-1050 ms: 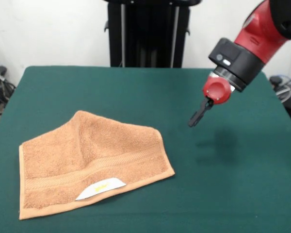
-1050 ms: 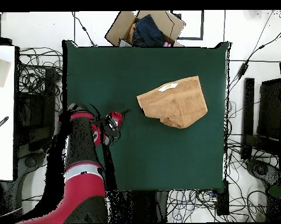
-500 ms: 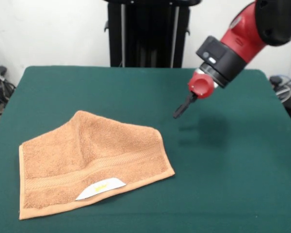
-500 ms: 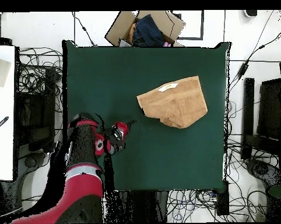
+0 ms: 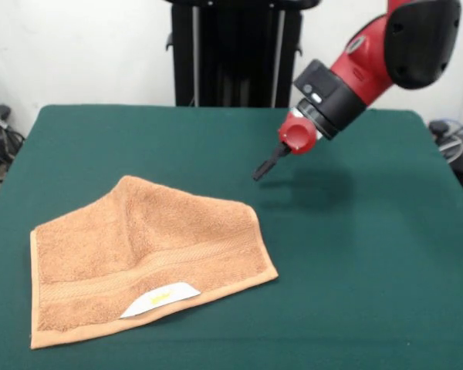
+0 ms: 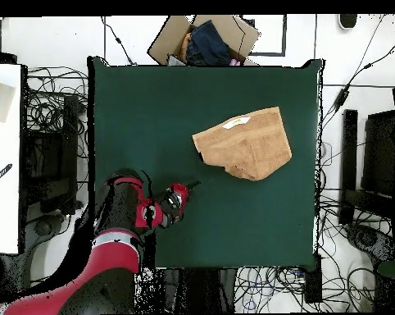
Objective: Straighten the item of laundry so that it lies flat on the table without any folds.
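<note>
The orange-tan towel, the item of laundry, lies on the green table at the near left. It is folded over itself, with a raised ridge running down from its far peak. A woven band crosses it, and a white label with a yellow mark sits at its near edge. The red and black arm's gripper hangs above the table, to the right of and beyond the towel's far right corner and apart from it. Its dark fingers are together as one thin piece, holding nothing. From overhead, the gripper is short of the towel.
An open cardboard box with dark clothes stands just off the table's far edge in the overhead view. Cables lie on the floor around the table. A black stand rises behind the table in the front view.
The arm has swung steadily left in the front view, bringing the gripper nearer the towel's far right corner. The towel has not moved.
</note>
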{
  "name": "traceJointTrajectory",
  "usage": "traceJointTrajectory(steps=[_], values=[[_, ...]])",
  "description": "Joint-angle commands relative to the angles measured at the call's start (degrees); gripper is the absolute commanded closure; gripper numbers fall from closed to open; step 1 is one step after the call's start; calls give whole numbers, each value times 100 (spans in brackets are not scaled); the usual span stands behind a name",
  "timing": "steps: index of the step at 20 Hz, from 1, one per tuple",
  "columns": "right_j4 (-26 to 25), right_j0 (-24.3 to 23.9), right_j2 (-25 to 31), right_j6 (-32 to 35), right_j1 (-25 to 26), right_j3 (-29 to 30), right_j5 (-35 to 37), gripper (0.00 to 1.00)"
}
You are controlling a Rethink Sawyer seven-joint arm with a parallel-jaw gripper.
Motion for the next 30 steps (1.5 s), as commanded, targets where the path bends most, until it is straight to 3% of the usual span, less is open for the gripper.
traceJointTrajectory(steps=[1, 10, 14, 23, 30], values=[[-105, 190, -106, 1671, 362, -82, -531, 0], [-73, 207, -230, 1620, 368, -137, -706, 0], [41, 168, -290, 1459, 21, 183, -795, 0], [606, -162, -300, 443, -966, 828, -864, 0], [708, -298, -327, 314, -1351, 1203, -981, 0]])
